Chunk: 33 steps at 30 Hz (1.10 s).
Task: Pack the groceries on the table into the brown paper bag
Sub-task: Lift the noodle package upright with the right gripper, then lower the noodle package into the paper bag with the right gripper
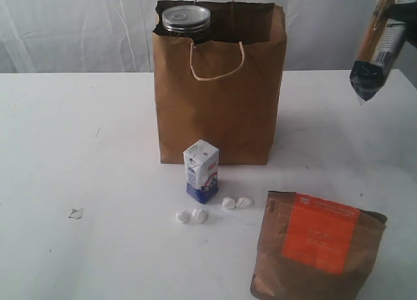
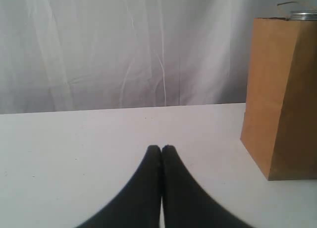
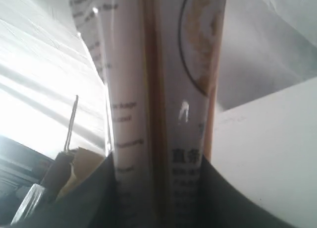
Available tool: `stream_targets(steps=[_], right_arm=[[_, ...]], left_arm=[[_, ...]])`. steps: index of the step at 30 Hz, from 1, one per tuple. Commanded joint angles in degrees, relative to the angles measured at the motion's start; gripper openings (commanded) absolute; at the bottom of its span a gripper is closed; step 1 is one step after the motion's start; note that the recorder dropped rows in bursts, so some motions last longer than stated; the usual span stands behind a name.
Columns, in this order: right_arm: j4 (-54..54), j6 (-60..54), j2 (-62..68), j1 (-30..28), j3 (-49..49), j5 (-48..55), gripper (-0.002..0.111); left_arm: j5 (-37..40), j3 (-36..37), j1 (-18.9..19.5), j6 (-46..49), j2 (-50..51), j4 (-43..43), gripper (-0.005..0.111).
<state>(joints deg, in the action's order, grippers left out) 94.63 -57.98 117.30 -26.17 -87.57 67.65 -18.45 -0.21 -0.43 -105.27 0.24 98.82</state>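
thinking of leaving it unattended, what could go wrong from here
The long packet of noodles, held tilted in the right gripper, might snag the rim of the brown paper bag or hit the silver-topped can at one side of the opening. A nudged bag could topple the small carton standing by its base.

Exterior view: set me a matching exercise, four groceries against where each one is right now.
1 silver-topped can
2 white-blue carton
3 orange-labelled pouch
4 long packet of noodles

A held aloft in the right gripper
B lying on the table
C in the mouth of the brown paper bag
D upright before the bag

Pairs: 1-C, 2-D, 3-B, 4-A
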Motion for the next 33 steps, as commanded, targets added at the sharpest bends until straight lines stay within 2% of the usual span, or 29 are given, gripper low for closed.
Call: stream_targets(steps=[1, 9, 16, 24, 33], right_arm=[[5.3, -0.5, -3.4, 1.4, -4.4, 2.3, 0.0], [5.3, 1.7, -4.2, 7.5, -17.4, 2.3, 0.0], [5.3, -2.2, -4.2, 13.9, -24.7, 2.3, 0.0], [5.3, -2.2, -4.2, 19.2, -28.4, 2.3, 0.0], [5.3, -4.8, -1.4, 22.2, -28.4, 2.3, 0.0]], left_arm=[[-0.6, 0.2, -0.3, 0.1, -0.2, 1.1, 0.0], [-0.6, 0.2, -0.3, 0.1, -0.2, 1.1, 0.0], [-0.6, 0.2, -0.3, 0.1, -0.2, 1.1, 0.0], [-0.6, 0.2, -0.3, 0.1, -0.2, 1.1, 0.0], [-0.6, 0.2, -0.3, 0.1, -0.2, 1.1, 0.0]])
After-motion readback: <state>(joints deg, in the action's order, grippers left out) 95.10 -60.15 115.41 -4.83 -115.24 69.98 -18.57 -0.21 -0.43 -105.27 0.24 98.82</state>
